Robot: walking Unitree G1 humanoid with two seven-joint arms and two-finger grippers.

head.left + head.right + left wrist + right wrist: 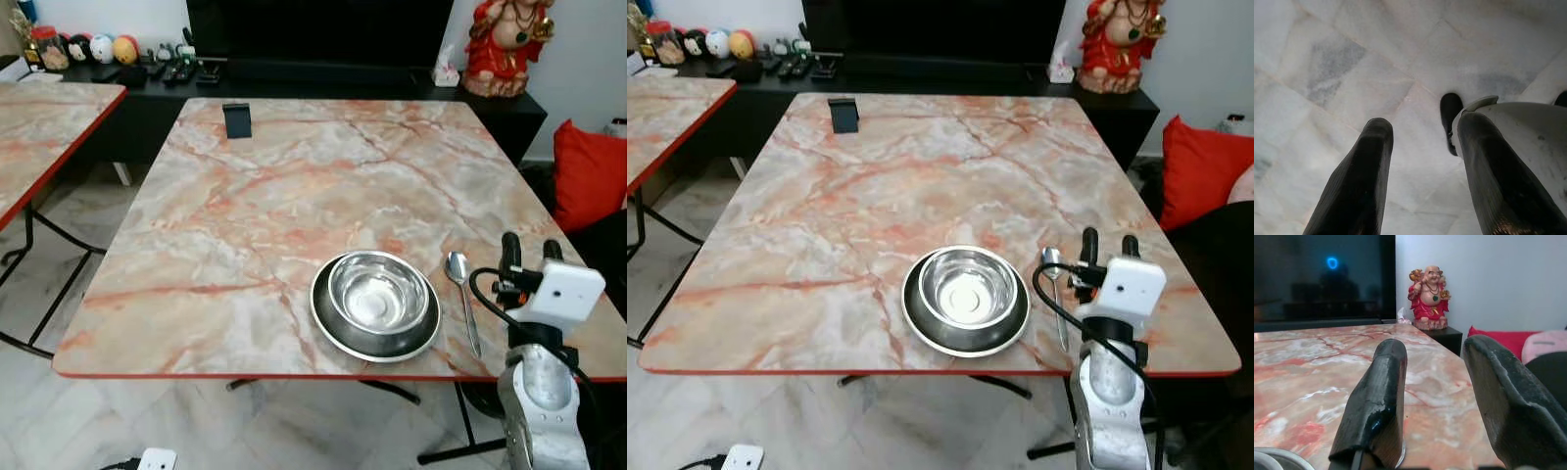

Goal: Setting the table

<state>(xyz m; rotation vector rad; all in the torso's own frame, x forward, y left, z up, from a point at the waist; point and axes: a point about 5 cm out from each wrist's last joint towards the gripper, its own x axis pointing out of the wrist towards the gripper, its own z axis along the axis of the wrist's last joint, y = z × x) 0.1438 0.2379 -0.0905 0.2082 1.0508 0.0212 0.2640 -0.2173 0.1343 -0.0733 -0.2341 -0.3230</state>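
Here, near edge of marble table (245, 196): steel bowl (379, 292) nested on dark-rimmed steel plate (338, 333), spoon (460, 284) just beside to the right, handle pointing toward the table edge, lying flat, apart from the plate rim.

Right gripper (529, 253) well above the table corner, just right of the spoon. Fingers (1378, 396) spread, a clear gap between them, nothing held. Left gripper (1420, 166) hanging idle over pale floor tiles, fingers parted, empty.

Spoon: probably light, rigid, slick polished metal; flat on a hard top, so hard to get under. Best taken mid-handle, pinched across the narrow stem, or by the slightly raised neck near the bowl end. Likely to skate on marble if nudged sideways.

Bowl and plate: stiff, smooth, apt to slide on each other; grip at the rim.
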